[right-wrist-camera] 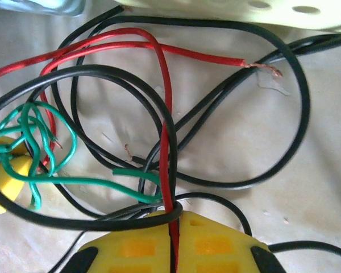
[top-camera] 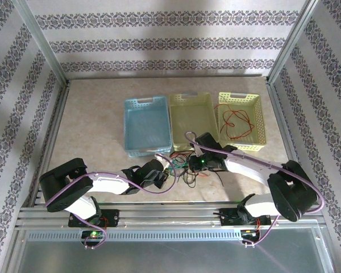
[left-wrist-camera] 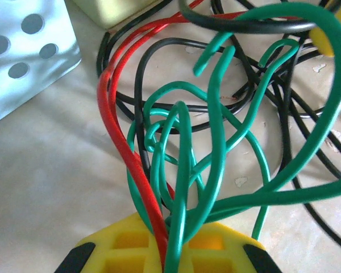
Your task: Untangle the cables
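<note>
Up close, left tool (left-wrist-camera: 167, 253): yellow fingers pinched tight, no gap, w/ a red cable (left-wrist-camera: 116, 125) and several loops of green cable (left-wrist-camera: 216, 142) clamped together btwn them. Right tool (right-wrist-camera: 173, 242): also fully closed, a red strand running straight down into the slit btwn its fingers. Black cable (right-wrist-camera: 238, 179) curls across just above the tips; can't tell if it's caught too.

Moving outward: the knot lies on the counter (top-camera: 96, 125) btwn my two tools, just in front of the blue basket (top-camera: 146, 101) and the pale yellow basket (top-camera: 184, 96) beside it. Green bunches near my left tool, black spreads in wide loops, red threads through both. A separate red wire (top-camera: 238, 120) lies inside the far-right basket (top-camera: 238, 95).

Risks, imo: left tool has two colours at once, so pulling away would drag green along w/ red and cinch the knot, not open it. If both tools hold the same red strand, pulling apart just goes taut. Red's bare copper end (right-wrist-camera: 261, 69) could snag a black loop.
</note>
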